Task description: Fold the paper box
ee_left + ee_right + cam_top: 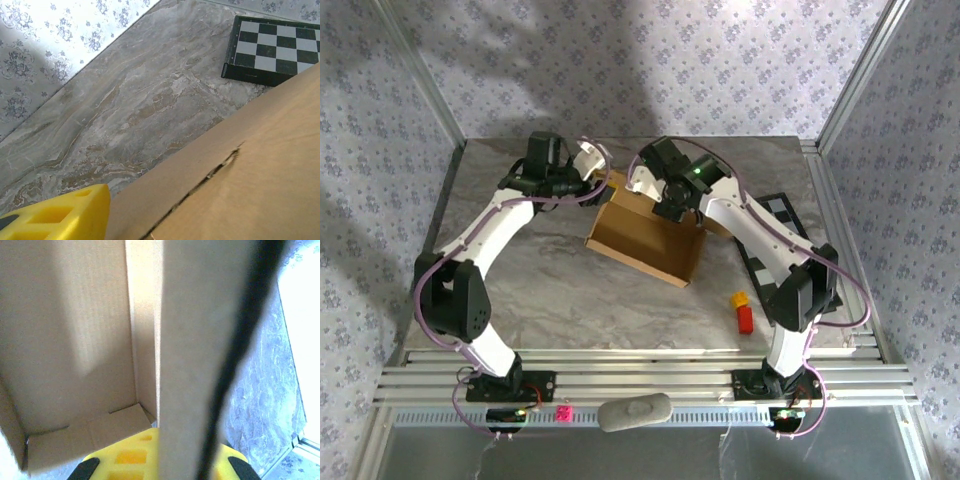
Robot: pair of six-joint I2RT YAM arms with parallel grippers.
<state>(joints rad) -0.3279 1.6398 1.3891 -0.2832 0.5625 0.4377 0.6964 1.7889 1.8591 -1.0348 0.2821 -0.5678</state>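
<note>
paper box (650, 245) sits mid-counter, a little toward the far side, between the two arms; plain brown corrugated, tray-shaped, open on top, side walls up, one long wall facing the near edge at a slant. counter (550, 290) is grey-veined marble. left gripper (592, 172) is at the box's far-left corner, just beside a raised flap. from the left wrist, one yellow finger (60, 217) shows low in the corner with a cardboard panel (250, 190) lying right next to it, a torn crease running across the panel; cannot tell whether those jaws are pinching the card or merely alongside it. bare counter (150, 100) beyond. right gripper (670, 203) is down on the box's far wall. from the right wrist, the gripper (165, 457) has an upright cardboard wall passing edge-on between its yellow fingers (130, 457), jaws clenched on that wall of the paper box (65, 315), with the box interior and a small folded tab at the floor to the left and marble counter (265, 405) to the right. black-and-white checkered board (782, 212) lies right of the box, partly under the right arm; seen also from the left wrist (277, 45) beyond the cardboard edge. yellow block (739, 299) and red block (745, 319) sit touching, near the box's right corner.
</note>
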